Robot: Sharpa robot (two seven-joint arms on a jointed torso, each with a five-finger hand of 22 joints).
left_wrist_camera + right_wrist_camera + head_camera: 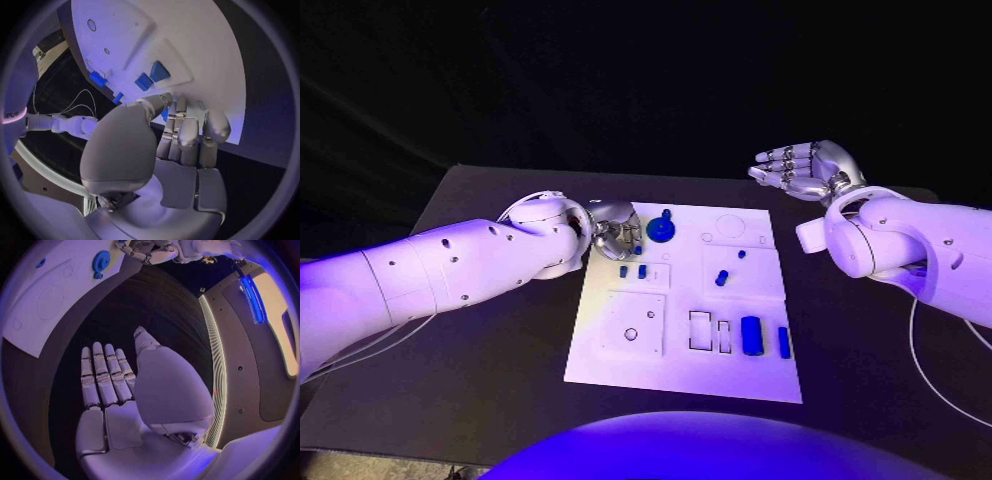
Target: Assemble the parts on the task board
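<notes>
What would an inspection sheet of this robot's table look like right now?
Surface: black table, mostly bare round the board.
Job's things: white task board in the middle; a round blue gear near its far edge; small blue pieces, among them a long blue block on the near half.
Clutter: nothing seen.
Hands: left hand at the board's far left corner, a small blue piece at its fingers, grip unclear; right hand raised beyond the board's far right corner, open, holding nothing.
Cables: thin white cable by the right arm.
Surroundings: dark backdrop.
</notes>
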